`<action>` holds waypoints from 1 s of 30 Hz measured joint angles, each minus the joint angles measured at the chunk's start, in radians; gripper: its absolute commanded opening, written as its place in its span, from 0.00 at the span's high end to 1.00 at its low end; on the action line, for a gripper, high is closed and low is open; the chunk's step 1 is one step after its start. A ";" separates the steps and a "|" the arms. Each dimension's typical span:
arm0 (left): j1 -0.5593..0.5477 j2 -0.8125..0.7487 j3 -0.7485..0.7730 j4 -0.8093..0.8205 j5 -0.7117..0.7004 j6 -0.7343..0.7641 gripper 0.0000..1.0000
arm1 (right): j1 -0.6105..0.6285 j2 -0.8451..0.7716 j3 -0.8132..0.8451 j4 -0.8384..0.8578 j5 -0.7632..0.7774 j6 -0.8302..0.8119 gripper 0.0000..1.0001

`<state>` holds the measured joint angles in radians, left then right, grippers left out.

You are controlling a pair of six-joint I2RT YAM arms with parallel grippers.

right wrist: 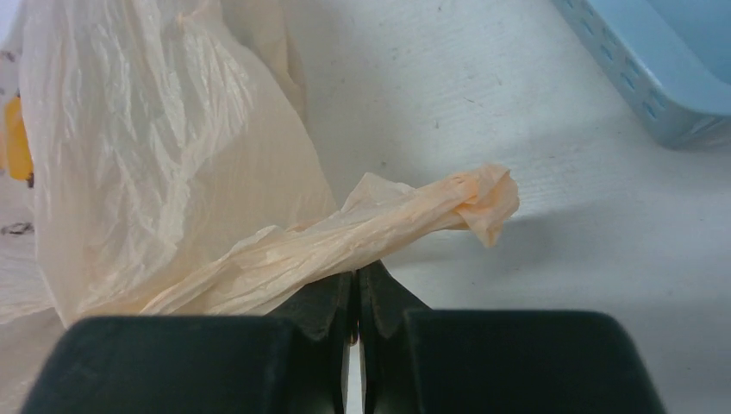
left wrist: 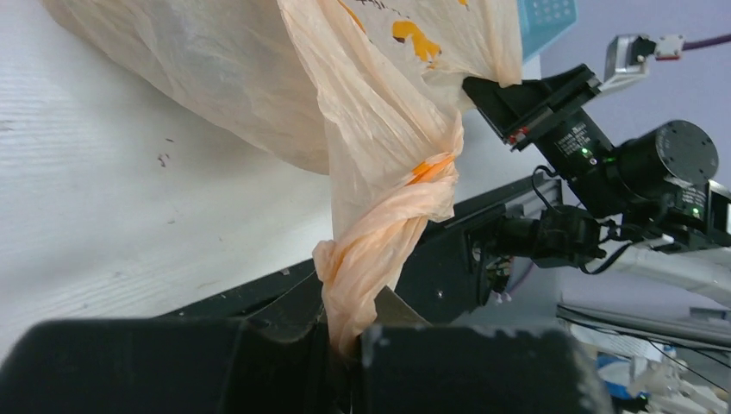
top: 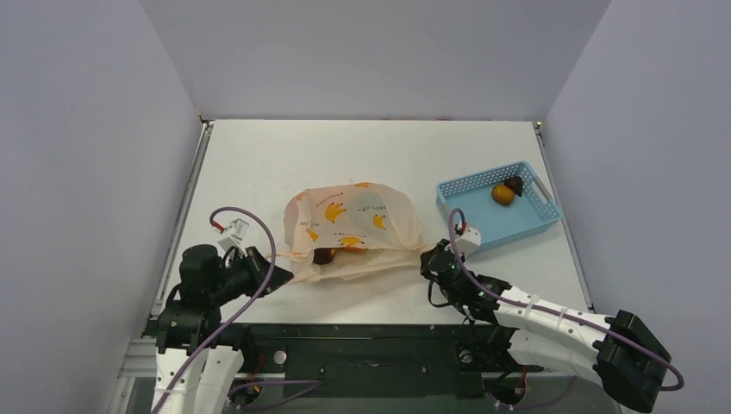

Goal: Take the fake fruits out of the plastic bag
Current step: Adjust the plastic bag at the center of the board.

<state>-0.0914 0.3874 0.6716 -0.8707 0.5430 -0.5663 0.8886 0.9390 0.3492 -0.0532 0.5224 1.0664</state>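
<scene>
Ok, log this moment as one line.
left hand: shut on bag handle | right hand: shut on other handle | basket: two fruits | bag: dark fruit showing at opening

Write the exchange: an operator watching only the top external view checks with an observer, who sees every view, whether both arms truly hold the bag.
Operator: Do the left fingers have the plastic bag?
Observer: Yes. The left wrist view shows them shut on a twisted handle.
Operator: And the right fingers?
Observer: Shut too, seemingly pinching the other handle; its crumpled end sticks out free beyond them.
</scene>
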 measured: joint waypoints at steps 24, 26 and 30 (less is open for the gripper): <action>-0.085 -0.085 -0.237 0.199 0.166 -0.187 1.00 | 0.389 -0.417 0.207 -0.220 -0.079 -0.517 0.34; -0.085 -0.082 -0.269 0.224 0.181 -0.208 1.00 | 0.389 -0.394 0.237 -0.219 -0.051 -0.568 0.43; -0.085 -0.063 -0.287 0.279 0.217 -0.235 1.00 | 0.389 -0.246 0.336 -0.113 -0.090 -0.680 0.66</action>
<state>-0.1761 0.3248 0.3843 -0.5919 0.7605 -0.8017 1.2774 0.6933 0.6853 -0.1665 0.4328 0.3862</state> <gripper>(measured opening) 0.004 0.511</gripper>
